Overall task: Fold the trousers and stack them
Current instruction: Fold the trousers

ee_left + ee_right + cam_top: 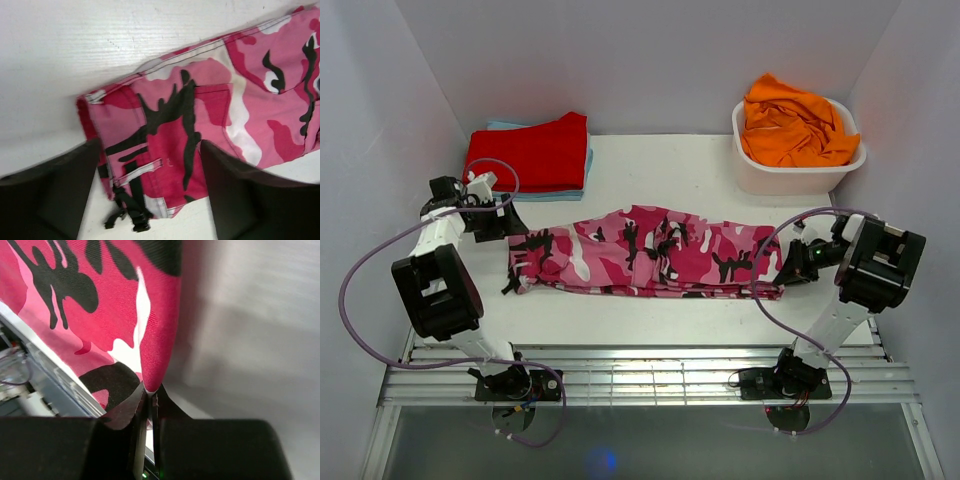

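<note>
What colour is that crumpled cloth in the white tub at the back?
Plain orange. The cloth heaped in the tub shows best in the top external view.

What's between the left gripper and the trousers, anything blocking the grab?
Nothing visible. The left gripper is open, its fingers either side of the left end of the trousers, with only cloth and the garment's own black buckle strap between them. The right gripper is pinched shut on the other end.
</note>
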